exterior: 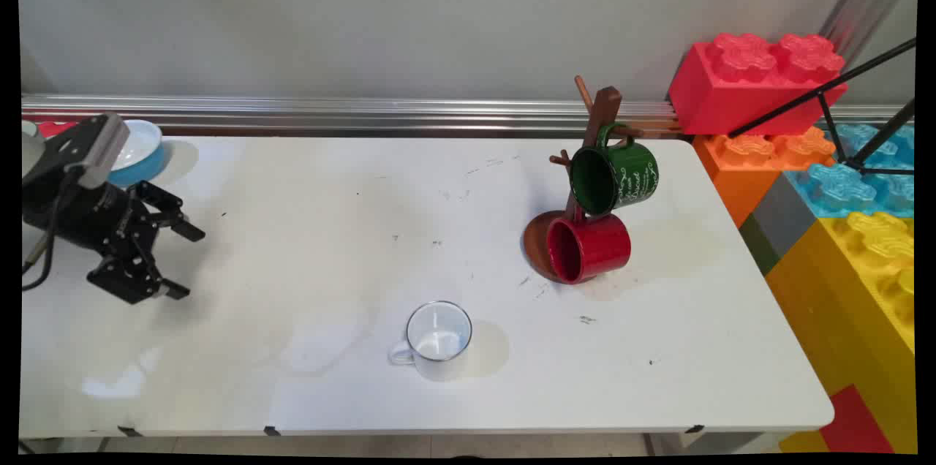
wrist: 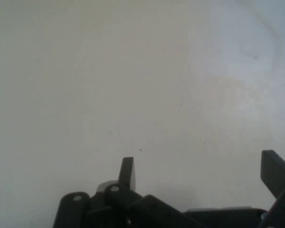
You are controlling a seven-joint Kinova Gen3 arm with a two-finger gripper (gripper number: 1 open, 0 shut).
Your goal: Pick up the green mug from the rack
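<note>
Gripper (exterior: 183,262) spread, blue bowl (exterior: 137,152) behind

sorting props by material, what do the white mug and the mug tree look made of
White mug: probably enamelled metal, given its glossy white coat and thin dark rim. Mug tree: looks like brown stained wood, matte, with peg arms; painted plastic can't be ruled out.

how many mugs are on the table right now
3: a green mug hanging on the wooden mug tree, a red mug hanging just above the tree's base, and a white mug upright near the front edge.
</note>
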